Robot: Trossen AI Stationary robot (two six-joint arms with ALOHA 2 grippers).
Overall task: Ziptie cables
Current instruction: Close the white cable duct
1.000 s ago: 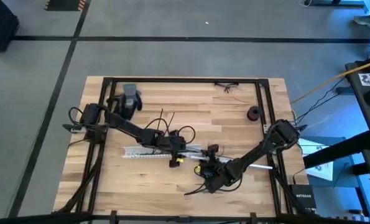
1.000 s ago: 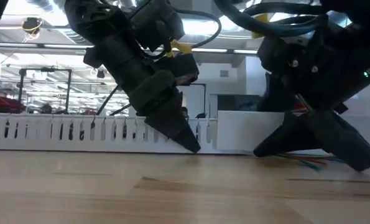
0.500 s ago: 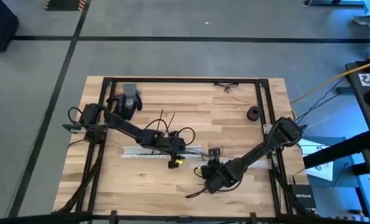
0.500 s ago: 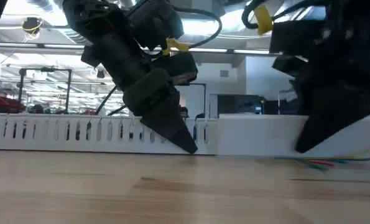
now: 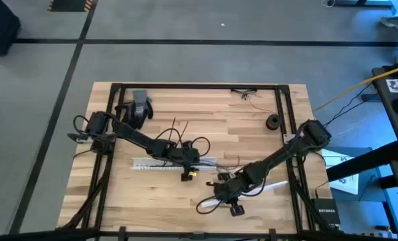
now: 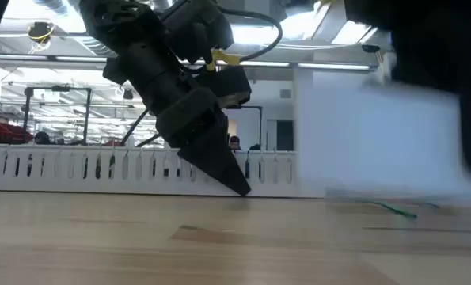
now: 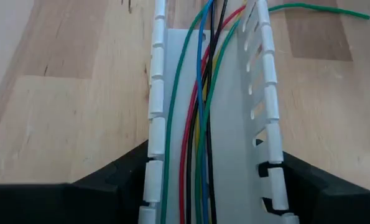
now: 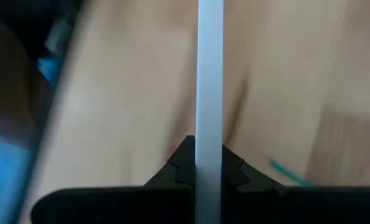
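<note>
A long white slotted channel (image 5: 165,164) lies on the wooden table, and thin coloured cables (image 7: 200,118) run along inside it. My left gripper (image 5: 185,163) straddles the channel, one finger outside each wall. My right gripper (image 5: 225,195) is nearer the table's front edge, shut on a flat white strip (image 5: 272,187) that reaches out toward the right. In the low view this strip (image 6: 377,127) is a blurred white panel close by. A loose green wire (image 6: 397,210) lies on the table. My left gripper holds the channel by its two outer walls (image 7: 152,168), one finger on each side. The fingers come down from above, slanting, and lie across the channel. The channel rests flat on the table. My right gripper pinches the white strip's two flat faces (image 8: 209,146) between its fingers. The strip runs straight ahead from the fingers, edge-on in the wrist view.
A black roll (image 5: 273,121) sits at the right, a grey and black glove-like thing (image 5: 140,107) at the far left, thin wires (image 5: 247,94) by the far edge. Black frame rails (image 5: 199,86) border the table. Bare wood lies at the near left.
My right gripper has shut on the white strip and gone toward the table's near edge, turning as it went. The strip has swung with it and now slants from the gripper toward the right.
</note>
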